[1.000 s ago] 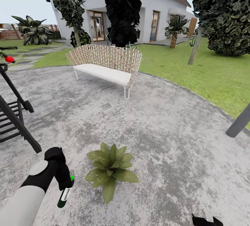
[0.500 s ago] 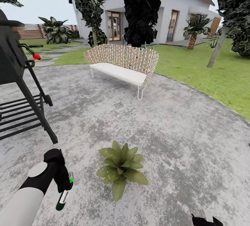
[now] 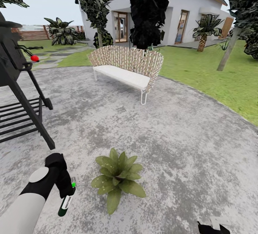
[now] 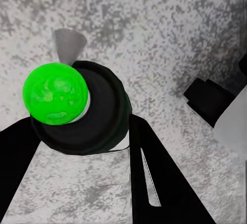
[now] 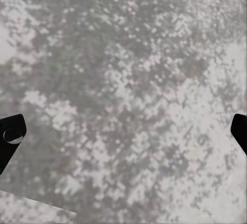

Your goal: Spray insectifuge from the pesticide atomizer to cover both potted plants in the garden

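While the view is shifting a little, the left pincer (image 3: 66, 191) is gripping the bottle (image 3: 65, 204) beside the plant (image 3: 117, 178), ready for spraying; the right pincer (image 5: 123, 131) is open.

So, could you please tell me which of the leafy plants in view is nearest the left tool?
The low green rosette on the grey patio, just beside the left tool; the others stand far off on the lawn.

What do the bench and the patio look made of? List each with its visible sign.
Bench: back looks like woven wicker or cane, from its tan lattice pattern; the frame seems white-painted metal, going by the thin legs; the seat is a plain white pad.
Patio: looks like rough stone or concrete, mottled grey and matte.
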### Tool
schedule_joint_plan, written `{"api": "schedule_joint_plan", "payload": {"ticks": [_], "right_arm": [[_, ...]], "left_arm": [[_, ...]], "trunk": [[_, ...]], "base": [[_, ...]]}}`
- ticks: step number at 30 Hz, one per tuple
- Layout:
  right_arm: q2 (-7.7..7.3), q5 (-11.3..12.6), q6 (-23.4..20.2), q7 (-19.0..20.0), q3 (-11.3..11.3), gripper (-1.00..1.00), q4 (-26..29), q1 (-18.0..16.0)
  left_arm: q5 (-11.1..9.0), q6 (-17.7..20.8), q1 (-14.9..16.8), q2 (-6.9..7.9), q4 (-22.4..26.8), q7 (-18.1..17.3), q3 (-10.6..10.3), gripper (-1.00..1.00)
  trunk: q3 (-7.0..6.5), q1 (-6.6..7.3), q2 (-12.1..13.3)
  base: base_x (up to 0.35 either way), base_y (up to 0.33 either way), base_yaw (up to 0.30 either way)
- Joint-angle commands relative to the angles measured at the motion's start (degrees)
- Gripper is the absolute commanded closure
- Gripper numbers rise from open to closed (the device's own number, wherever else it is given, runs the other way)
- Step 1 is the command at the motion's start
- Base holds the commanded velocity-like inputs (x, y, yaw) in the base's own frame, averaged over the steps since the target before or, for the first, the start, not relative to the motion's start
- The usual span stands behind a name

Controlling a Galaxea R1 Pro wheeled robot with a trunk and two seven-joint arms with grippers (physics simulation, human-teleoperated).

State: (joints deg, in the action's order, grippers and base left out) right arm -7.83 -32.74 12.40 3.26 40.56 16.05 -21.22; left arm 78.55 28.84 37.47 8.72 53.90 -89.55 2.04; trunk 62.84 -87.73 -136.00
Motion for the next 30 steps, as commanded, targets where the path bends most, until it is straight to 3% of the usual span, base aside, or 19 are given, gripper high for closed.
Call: {"api": "schedule_joint_plan", "payload": {"ticks": [1,11,15,23,30], "right_arm": [[0.01,-0.3,0.3,0.3,0.5,-1.0,-0.1,-0.1],[0.01,-0.3,0.3,0.3,0.5,-1.0,-0.1,-0.1],[0.01,-0.3,0.3,0.3,0.5,-1.0,-0.1,-0.1],[0.01,-0.3,0.3,0.3,0.5,-1.0,-0.1,-0.1],[0.01,-0.3,0.3,0.3,0.5,-1.0,-0.1,-0.1]], "left_arm": [[0.4,0.6,0.0,-0.02,0.1,-0.5,0.1,1.0],[0.4,0.9,0.4,-0.16,0.1,-0.5,0.1,1.0],[0.4,1.0,2.8,-0.28,0.0,-0.5,0.0,1.0],[0.4,3.1,3.7,-0.37,0.0,-0.5,-0.4,1.0],[0.4,3.1,3.5,-0.2,-0.1,-0.5,-0.3,1.0]], "trunk": [[0.05,0.01,0.0],[0.05,0.01,0.0],[0.05,0.01,0.0],[0.05,0.01,0.0],[0.05,0.01,0.0]], "base": [[0.001,-0.27,0.0],[-0.124,-0.255,0.2],[-0.013,-0.268,0.244],[-0.025,-0.271,0.029],[-0.223,-0.208,0.036]]}}
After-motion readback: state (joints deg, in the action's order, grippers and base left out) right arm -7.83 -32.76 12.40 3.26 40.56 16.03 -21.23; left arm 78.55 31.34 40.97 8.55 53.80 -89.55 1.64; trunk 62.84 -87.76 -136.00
